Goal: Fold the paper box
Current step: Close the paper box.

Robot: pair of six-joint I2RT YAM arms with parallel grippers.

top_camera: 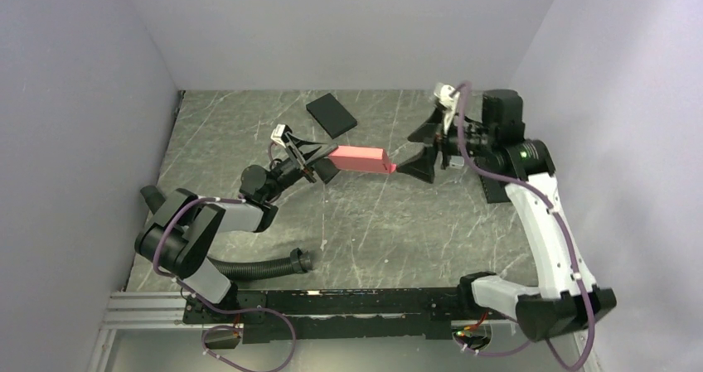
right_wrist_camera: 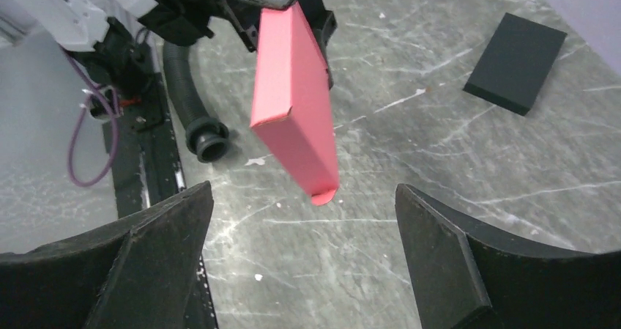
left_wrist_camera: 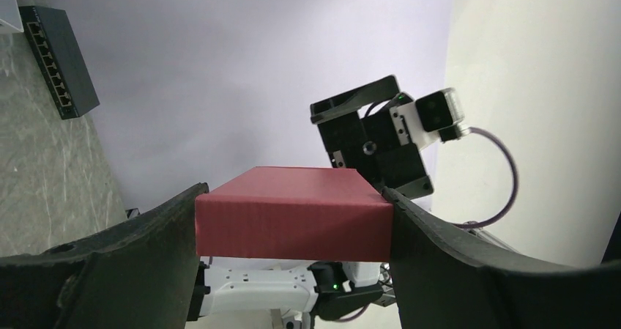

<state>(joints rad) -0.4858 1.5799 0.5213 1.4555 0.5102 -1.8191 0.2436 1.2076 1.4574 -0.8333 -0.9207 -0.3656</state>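
The paper box (top_camera: 362, 157) is a pinkish-red flat rectangular box held above the table's middle. My left gripper (top_camera: 325, 161) is shut on its left end; in the left wrist view both black fingers (left_wrist_camera: 157, 234) press the sides of the paper box (left_wrist_camera: 293, 215). The right gripper (top_camera: 421, 151) stands open just right of the box's other end, not touching it. Seen from the right wrist, the paper box (right_wrist_camera: 294, 102) hangs ahead of the wide-open right gripper (right_wrist_camera: 304, 204), a small tab sticking out at its near end.
A black flat rectangular box (top_camera: 332, 114) lies at the back of the grey marble table (top_camera: 398, 231). A black corrugated hose (top_camera: 257, 266) lies near the left arm's base. A black network switch (left_wrist_camera: 58, 61) sits at the table's edge by the wall.
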